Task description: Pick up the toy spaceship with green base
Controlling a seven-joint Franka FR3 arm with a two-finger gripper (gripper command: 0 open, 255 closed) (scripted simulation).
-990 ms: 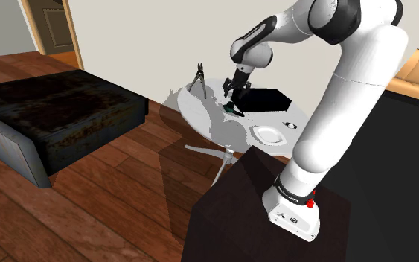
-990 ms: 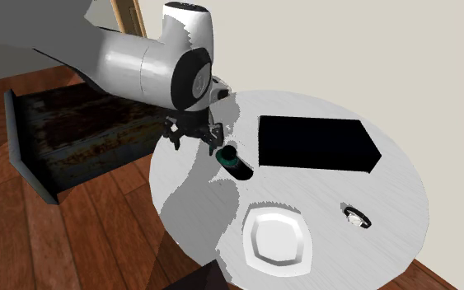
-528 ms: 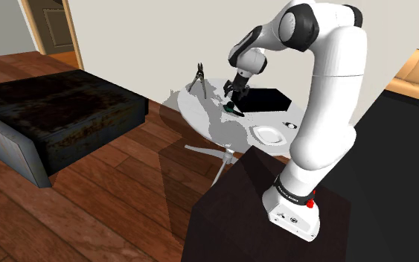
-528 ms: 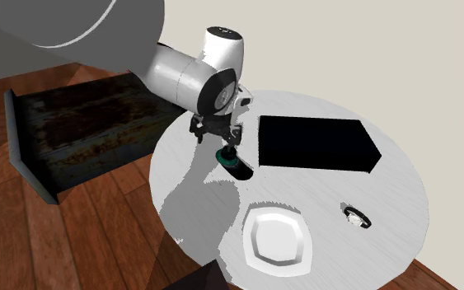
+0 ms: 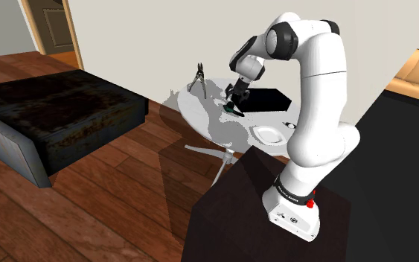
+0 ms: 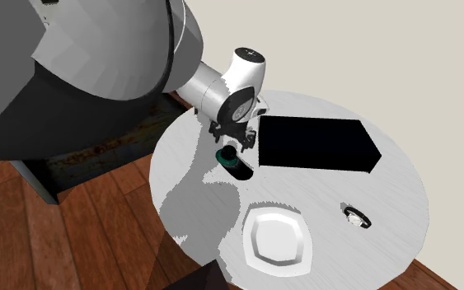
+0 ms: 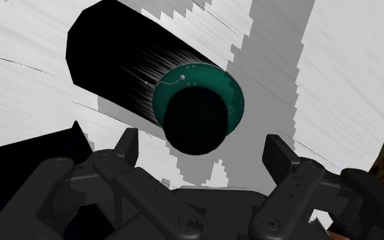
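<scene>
Since the earlier pictures the arm (image 5: 315, 112) has folded up straighter over its stand. The gripper (image 6: 233, 143) has slid toward the second exterior view's right, and it now hangs right over the toy spaceship (image 6: 236, 164).

Going left to right in the shoulder view, a dark chest (image 5: 51, 112) sits on the wood floor. Next comes the round white table (image 5: 215, 128), with a pair of pliers (image 5: 197, 80) at its far edge. The gripper (image 5: 235, 95) is tipped down at the toy spaceship (image 5: 232, 109), which lies on its side just beside a black box (image 5: 263, 99). A white plate (image 5: 269, 135) sits nearer the stand.

In the wrist view the toy spaceship (image 7: 207, 85) lies straight ahead of the gripper (image 7: 202, 151), in line with the gap. Its green base end is nearest, and its black body runs away at a slant toward the side of the one finger. The fingers (image 7: 125, 146) stand wide apart and touch nothing, so the toy is not held.

The forearm reaches out from a high elbow, with the wrist bent steeply down. I judge the next move to be a short drop, then a squeeze across the round body near the base. Because the body lies skew to the gap, it may roll or twist out.
</scene>
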